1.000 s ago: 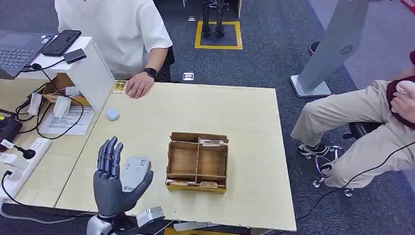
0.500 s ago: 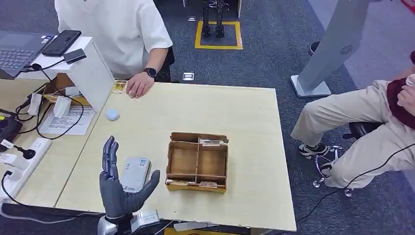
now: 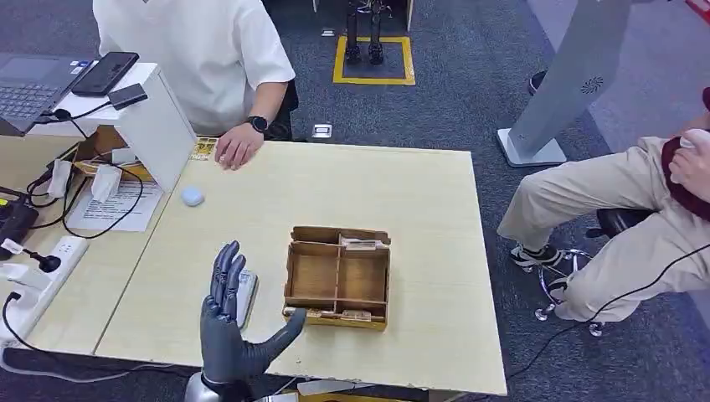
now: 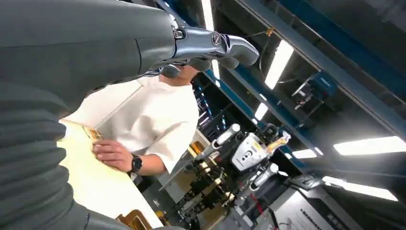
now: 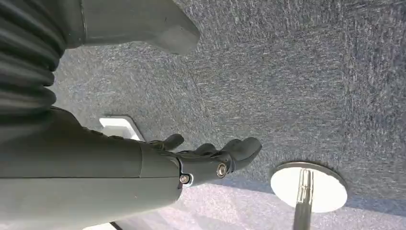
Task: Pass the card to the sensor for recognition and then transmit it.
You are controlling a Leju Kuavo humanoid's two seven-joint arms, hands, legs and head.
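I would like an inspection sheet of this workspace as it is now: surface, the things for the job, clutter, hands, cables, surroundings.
Surface: pale wooden table, mostly bare.
Job's things: grey sensor near the front edge, partly behind the left hand; partitioned wooden box at centre, cards in its slots.
Clutter: small pale blue object; papers, phone and laptop on the side desk.
Hands: left hand raised, fingers spread, holding nothing; right hand hangs above the carpet, holding nothing.
Cables: black leads and power strip on the side desk.
Surroundings: person in white shirt with a hand on the table; seated person at right.
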